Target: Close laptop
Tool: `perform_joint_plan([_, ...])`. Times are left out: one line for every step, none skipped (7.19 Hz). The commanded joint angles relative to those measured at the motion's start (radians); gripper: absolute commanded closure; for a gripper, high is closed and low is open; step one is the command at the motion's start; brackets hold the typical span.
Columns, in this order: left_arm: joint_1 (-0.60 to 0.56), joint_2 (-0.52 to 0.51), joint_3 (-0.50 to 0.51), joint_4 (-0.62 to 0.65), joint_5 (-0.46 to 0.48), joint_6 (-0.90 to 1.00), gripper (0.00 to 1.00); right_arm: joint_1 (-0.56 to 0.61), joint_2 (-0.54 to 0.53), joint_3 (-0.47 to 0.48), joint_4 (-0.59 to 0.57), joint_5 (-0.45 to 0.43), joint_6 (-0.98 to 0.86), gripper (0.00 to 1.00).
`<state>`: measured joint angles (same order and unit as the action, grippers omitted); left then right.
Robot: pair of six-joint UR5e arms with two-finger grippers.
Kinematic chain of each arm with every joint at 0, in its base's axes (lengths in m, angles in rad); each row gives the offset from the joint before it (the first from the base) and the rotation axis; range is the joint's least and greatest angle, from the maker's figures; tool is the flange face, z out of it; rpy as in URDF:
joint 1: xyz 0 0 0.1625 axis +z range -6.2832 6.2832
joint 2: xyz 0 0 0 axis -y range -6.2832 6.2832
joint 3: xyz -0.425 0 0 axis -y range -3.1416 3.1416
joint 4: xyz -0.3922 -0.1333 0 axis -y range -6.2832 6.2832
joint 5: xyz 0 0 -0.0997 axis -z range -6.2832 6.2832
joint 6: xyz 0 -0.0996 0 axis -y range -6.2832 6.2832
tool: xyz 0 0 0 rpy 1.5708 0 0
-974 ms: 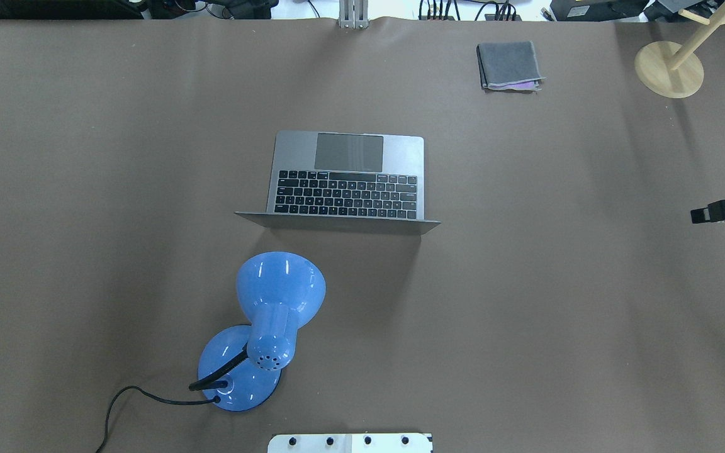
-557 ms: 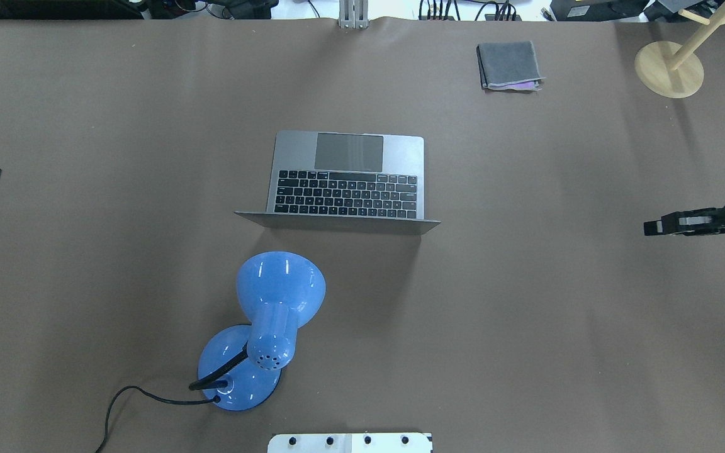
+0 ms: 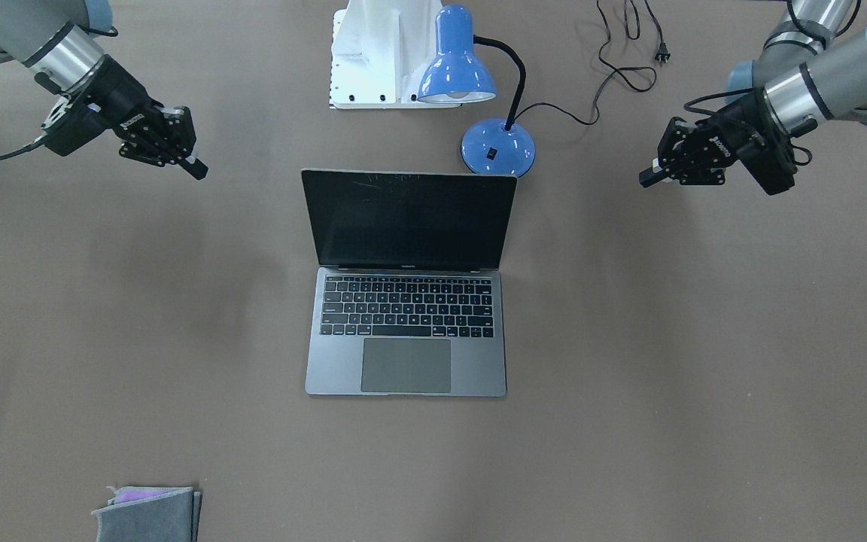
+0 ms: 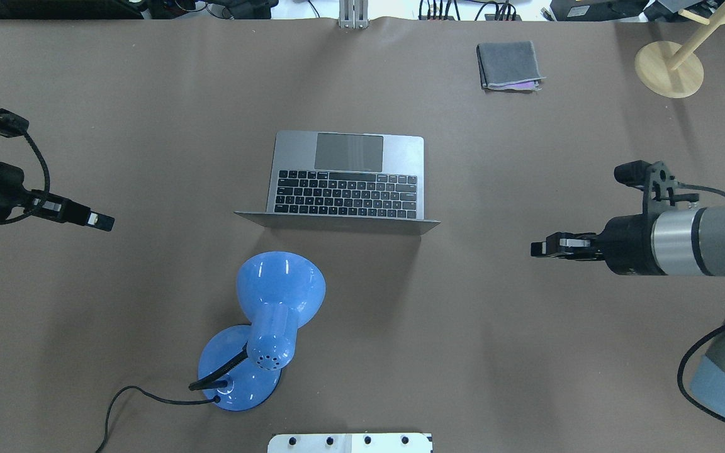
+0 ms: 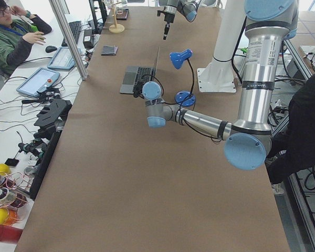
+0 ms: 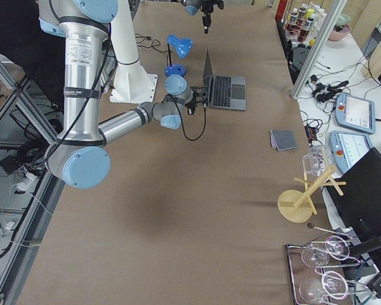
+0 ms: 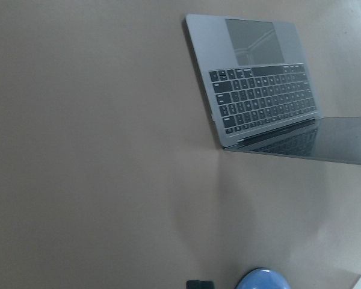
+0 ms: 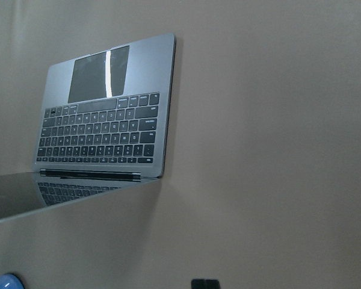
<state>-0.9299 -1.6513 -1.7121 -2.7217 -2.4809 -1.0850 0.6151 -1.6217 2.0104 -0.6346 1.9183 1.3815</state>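
Brown counter [image 4: 526,352]: laptop [image 4: 347,176] is standing open, left pincer [image 4: 106,222] and right pincer [image 4: 535,248] are hovering pinched shut; reaching behind the lid [image 4: 337,223], you're risking clipping the lamp [image 4: 277,296].

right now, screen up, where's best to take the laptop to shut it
The lid's top edge, probably right of centre, from the robot's side: the laptop stands open, lid back toward the robot, and the lamp crowds its left.
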Motion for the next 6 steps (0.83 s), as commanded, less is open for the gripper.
perform_joint_plan([0.141, -0.069, 0.000, -0.006, 0.148, -0.099, 1.00, -0.109, 0.058, 0.002, -0.002, -0.125, 0.046, 1.00])
perform_joint_plan([0.225, -0.094, 0.000, -0.004, 0.231, -0.123, 1.00, -0.130, 0.080, 0.002, -0.007, -0.146, 0.048, 1.00])
perform_joint_plan([0.287, -0.125, -0.001, -0.004, 0.297, -0.157, 1.00, -0.153, 0.086, 0.002, -0.007, -0.181, 0.051, 1.00])
perform_joint_plan([0.318, -0.148, 0.000, -0.004, 0.327, -0.176, 1.00, -0.158, 0.117, -0.004, -0.010, -0.189, 0.051, 1.00])
perform_joint_plan([0.327, -0.168, 0.003, -0.003, 0.338, -0.179, 1.00, -0.158, 0.153, -0.007, -0.049, -0.194, 0.051, 1.00])
perform_joint_plan([0.327, -0.171, -0.001, -0.003, 0.338, -0.191, 1.00, -0.156, 0.196, -0.007, -0.110, -0.206, 0.051, 1.00])
